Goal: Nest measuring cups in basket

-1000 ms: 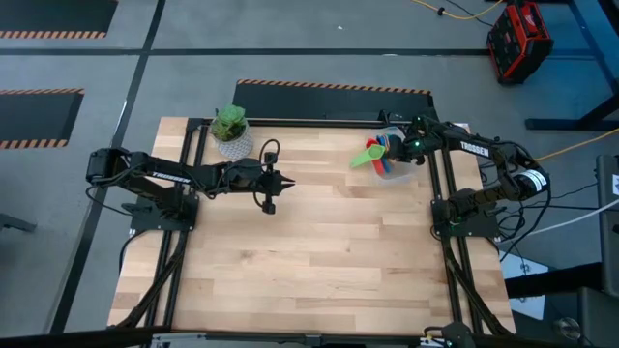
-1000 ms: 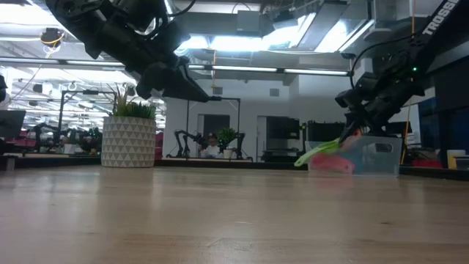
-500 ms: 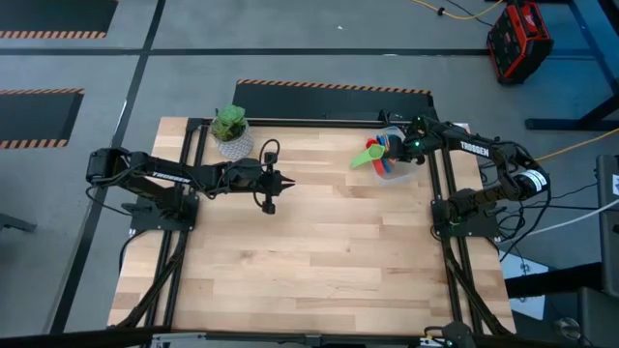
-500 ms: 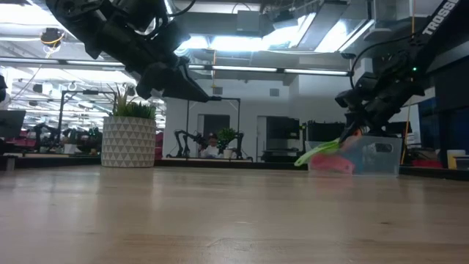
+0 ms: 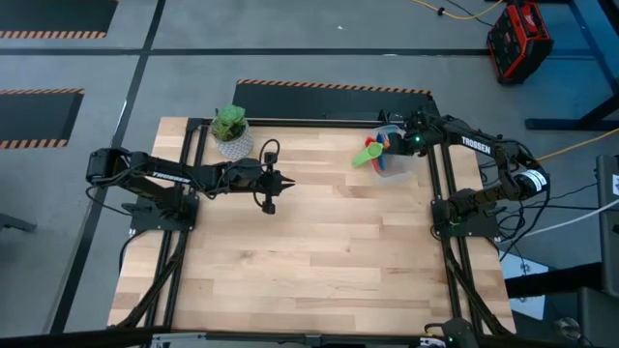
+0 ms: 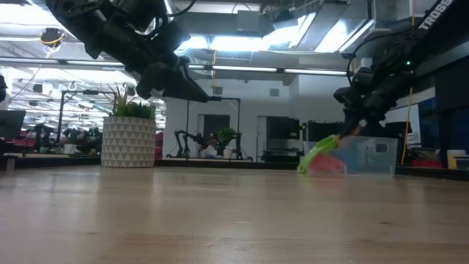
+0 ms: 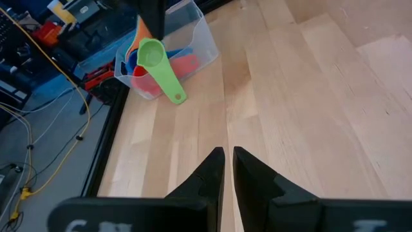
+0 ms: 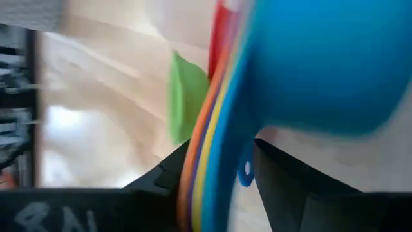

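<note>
From above, a pale wooden counter (image 5: pixel 309 242) fills the middle of the view, with a dark arm on each side. The left gripper (image 5: pixel 271 182) hangs over the counter a little left of its middle, its fingers drawn nearly together and holding nothing. Just beyond that arm stands a potted plant (image 5: pixel 231 130) in a white pot. At the far-right corner sits the basket (image 5: pixel 392 166), a clear tub, with the measuring cups (image 5: pixel 379 150) stacked inside it. A green cup (image 5: pixel 368 156) leans out over the basket's left rim. The right gripper (image 5: pixel 401 142) is directly over the basket, among the cups.

At counter height, the left arm reaches in from the upper left, above the potted plant, with its fingers well off the surface. On the right, the basket rests on the counter, and the green cup's handle slopes down over its near side. The right gripper comes down into the basket from above.

From the left wrist, the two dark fingers (image 7: pixel 209 174) stand almost shut, with only a thin gap and bare wood beyond. Farther off, the basket holds red, blue and orange cups, and the green cup hangs over its rim.

From the right wrist, the fingers (image 8: pixel 167 174) are partly apart and clamp the stacked flat handles; a large blue cup fills the view.
</note>
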Available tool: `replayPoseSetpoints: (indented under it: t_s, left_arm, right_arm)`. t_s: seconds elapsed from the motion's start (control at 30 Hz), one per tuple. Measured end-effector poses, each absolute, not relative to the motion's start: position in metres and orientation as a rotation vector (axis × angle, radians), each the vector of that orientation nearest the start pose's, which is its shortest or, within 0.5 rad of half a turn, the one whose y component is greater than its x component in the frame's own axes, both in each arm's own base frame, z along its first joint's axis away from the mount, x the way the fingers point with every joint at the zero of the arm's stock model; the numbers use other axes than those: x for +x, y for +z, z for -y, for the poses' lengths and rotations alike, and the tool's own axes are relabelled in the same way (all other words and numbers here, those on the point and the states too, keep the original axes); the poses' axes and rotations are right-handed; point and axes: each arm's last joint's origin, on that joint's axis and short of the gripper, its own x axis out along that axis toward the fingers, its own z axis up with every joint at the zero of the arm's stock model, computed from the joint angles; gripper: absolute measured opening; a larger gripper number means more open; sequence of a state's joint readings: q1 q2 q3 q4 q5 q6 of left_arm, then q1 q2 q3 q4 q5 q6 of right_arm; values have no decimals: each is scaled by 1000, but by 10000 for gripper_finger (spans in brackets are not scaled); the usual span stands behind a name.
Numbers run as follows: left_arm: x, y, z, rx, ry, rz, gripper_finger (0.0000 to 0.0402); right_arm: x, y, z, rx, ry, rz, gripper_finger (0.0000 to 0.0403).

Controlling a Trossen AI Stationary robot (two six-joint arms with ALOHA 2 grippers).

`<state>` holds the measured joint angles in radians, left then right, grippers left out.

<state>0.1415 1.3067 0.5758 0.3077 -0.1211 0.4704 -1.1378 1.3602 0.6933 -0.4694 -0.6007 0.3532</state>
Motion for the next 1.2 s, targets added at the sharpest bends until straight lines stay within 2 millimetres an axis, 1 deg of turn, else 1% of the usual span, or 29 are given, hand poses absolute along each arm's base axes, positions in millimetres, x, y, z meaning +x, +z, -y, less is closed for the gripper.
replayPoseSetpoints:
  t_s: [0.13,0.27,0.47,0.7,0.93,1.2]
  left_arm:
    - [258,200,-40,456,154,-477,27]
    - [258,200,-40,456,154,-477,27]
    - [258,200,-40,456,154,-477,28]
    - [258,200,-40,456,154,-477,27]
    - [258,200,-40,456,154,-477,27]
    - [258,200,-40,456,154,-477,28]
  right_arm:
    - [111,172,201,1220,-622,-705,149]
    - [112,173,200,1266,-578,-682,149]
    - [112,174,200,1276,-555,-674,149]
    - [109,171,201,1227,-691,-733,149]
    - [110,170,199,1202,-697,-771,149]
    - [115,169,195,1170,-704,-805,149]
